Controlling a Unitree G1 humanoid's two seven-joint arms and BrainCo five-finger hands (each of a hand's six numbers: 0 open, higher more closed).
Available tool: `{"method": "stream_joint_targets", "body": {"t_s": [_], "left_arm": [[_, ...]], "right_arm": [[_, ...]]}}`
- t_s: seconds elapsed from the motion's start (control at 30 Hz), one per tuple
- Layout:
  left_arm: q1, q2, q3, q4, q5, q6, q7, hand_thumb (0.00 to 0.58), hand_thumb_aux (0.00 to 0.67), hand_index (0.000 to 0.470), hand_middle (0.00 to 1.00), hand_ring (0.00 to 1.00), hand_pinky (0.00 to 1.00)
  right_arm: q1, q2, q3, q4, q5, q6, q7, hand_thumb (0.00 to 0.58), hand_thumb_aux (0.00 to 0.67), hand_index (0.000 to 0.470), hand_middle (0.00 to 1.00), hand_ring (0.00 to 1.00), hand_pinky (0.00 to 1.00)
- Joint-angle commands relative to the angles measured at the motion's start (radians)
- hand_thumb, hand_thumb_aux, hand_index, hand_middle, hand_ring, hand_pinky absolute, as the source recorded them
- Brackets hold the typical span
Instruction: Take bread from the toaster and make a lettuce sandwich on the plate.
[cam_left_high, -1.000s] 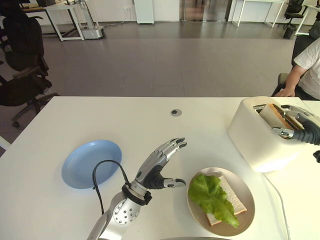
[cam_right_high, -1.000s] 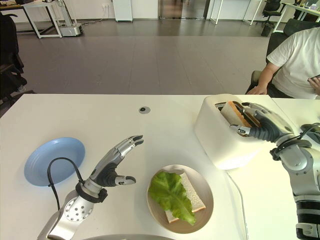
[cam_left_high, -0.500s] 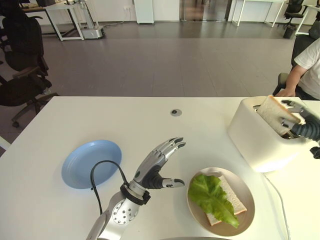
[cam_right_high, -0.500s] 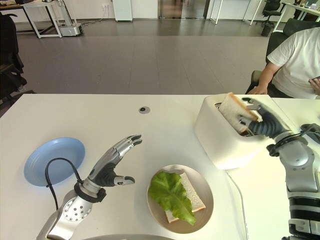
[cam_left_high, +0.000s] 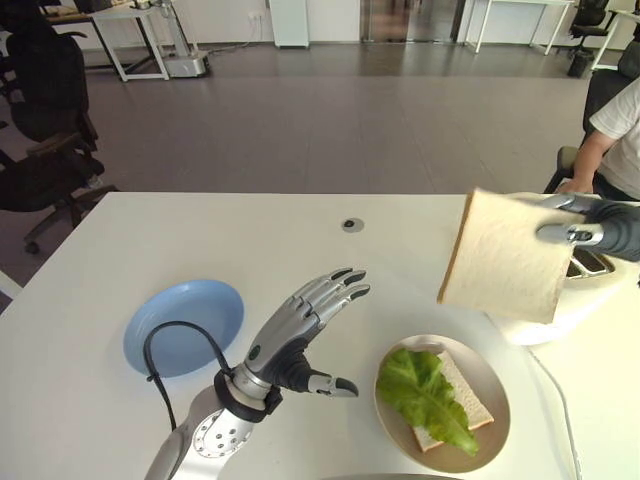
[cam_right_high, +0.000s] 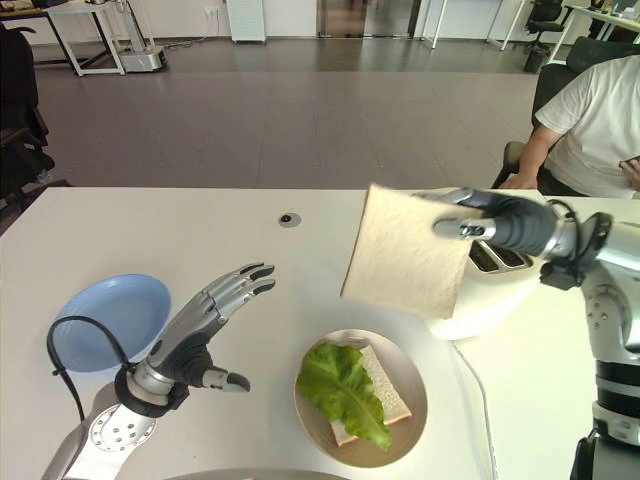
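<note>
My right hand (cam_right_high: 500, 222) is shut on a slice of bread (cam_right_high: 405, 251), which hangs in the air in front of the white toaster (cam_right_high: 500, 295) and above the beige plate (cam_right_high: 415, 420). On that plate lies another bread slice (cam_right_high: 385, 395) with a green lettuce leaf (cam_right_high: 340, 390) on top. My left hand (cam_left_high: 300, 325) hovers over the table left of the plate, fingers spread and holding nothing.
A blue plate (cam_left_high: 182, 325) sits at the left of the white table (cam_left_high: 400, 255). A black cable (cam_left_high: 165, 350) loops by my left wrist. A small round grommet (cam_left_high: 351, 225) sits at the table's back. A person sits beyond the right corner.
My right hand has lifted the bread slice out of the toaster and carried it left, toward the plate. My left hand has risen slightly and moved left.
</note>
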Motion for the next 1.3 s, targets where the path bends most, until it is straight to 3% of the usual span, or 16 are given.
{"method": "stream_joint_targets", "body": {"t_s": [0.03, 0.23, 0.4, 0.53, 0.8, 0.83, 0.87, 0.9, 1.07, 1.17, 1.2, 1.27, 1.3], "left_arm": [[0.056, 0.008, 0.039, -0.140, 0.026, -0.027, -0.036, 0.000, 0.000, 0.000, 0.00, 0.00, 0.00], [0.078, -0.005, -0.046, -0.150, 0.143, -0.046, -0.105, 0.000, 0.000, 0.000, 0.00, 0.00, 0.00], [0.034, -0.044, -0.244, 0.009, 0.386, -0.079, -0.135, 0.000, 0.000, 0.000, 0.00, 0.00, 0.00], [-0.029, -0.075, -0.393, 0.147, 0.511, -0.091, -0.140, 0.000, 0.000, 0.000, 0.00, 0.00, 0.00], [-0.049, -0.042, -0.486, 0.183, 0.629, -0.055, -0.131, 0.000, 0.000, 0.000, 0.00, 0.00, 0.00], [-0.055, -0.023, -0.495, 0.191, 0.674, -0.045, -0.135, 0.000, 0.000, 0.000, 0.00, 0.00, 0.00], [-0.060, -0.007, -0.503, 0.200, 0.708, -0.036, -0.139, 0.000, 0.000, 0.000, 0.00, 0.00, 0.00], [-0.063, 0.009, -0.513, 0.210, 0.742, -0.027, -0.143, 0.000, 0.000, 0.000, 0.00, 0.00, 0.00], [-0.073, 0.039, -0.564, 0.276, 0.770, 0.001, -0.141, 0.000, 0.000, 0.000, 0.00, 0.00, 0.00], [-0.106, 0.039, -0.525, 0.239, 0.769, 0.032, -0.085, 0.000, 0.000, 0.000, 0.00, 0.00, 0.00], [-0.117, 0.033, -0.509, 0.214, 0.769, 0.043, -0.057, 0.000, 0.000, 0.000, 0.00, 0.00, 0.00], [-0.131, -0.002, -0.469, 0.142, 0.679, 0.050, -0.016, 0.000, 0.000, 0.000, 0.00, 0.00, 0.00], [-0.130, -0.013, -0.448, 0.101, 0.612, 0.045, -0.003, 0.000, 0.000, 0.000, 0.40, 0.40, 0.40]], "right_arm": [[-0.003, 0.039, 0.169, -0.004, -0.137, -0.121, 0.096, 0.580, 0.670, 0.470, 0.00, 0.00, 0.00], [0.013, 0.106, 0.341, 0.060, -0.355, -0.335, 0.119, 0.580, 0.670, 0.470, 0.00, 0.00, 0.00], [0.035, 0.129, 0.417, 0.149, -0.483, -0.465, 0.102, 0.580, 0.670, 0.470, 0.00, 0.00, 0.00], [0.040, 0.139, 0.444, 0.211, -0.538, -0.528, 0.085, 0.580, 0.670, 0.470, 0.00, 0.00, 0.00], [0.017, 0.163, 0.455, 0.261, -0.627, -0.602, -0.002, 0.580, 0.667, 0.468, 0.00, 0.00, 0.00], [0.014, 0.166, 0.453, 0.264, -0.633, -0.605, -0.014, 0.565, 0.562, 0.394, 0.00, 0.00, 0.00], [0.011, 0.170, 0.449, 0.266, -0.640, -0.608, -0.030, 0.172, 0.108, 0.076, 0.00, 0.00, 0.00], [0.007, 0.178, 0.437, 0.262, -0.637, -0.601, -0.051, 0.000, 0.000, 0.000, 0.00, 0.00, 0.00], [-0.020, 0.184, 0.322, 0.206, -0.571, -0.540, -0.149, 0.000, 0.000, 0.000, 0.00, 0.00, 0.00], [0.032, 0.097, 0.210, 0.128, -0.444, -0.528, -0.082, 0.000, 0.000, 0.000, 0.00, 0.00, 0.00], [0.066, 0.055, 0.181, 0.114, -0.408, -0.539, -0.033, 0.000, 0.000, 0.000, 0.00, 0.00, 0.00], [0.179, -0.063, 0.089, 0.126, -0.365, -0.688, 0.091, 0.000, 0.000, 0.000, 0.00, 0.00, 0.00], [0.244, -0.105, 0.031, 0.126, -0.345, -0.742, 0.137, 0.000, 0.000, 0.000, 0.45, 0.45, 0.45]]}}
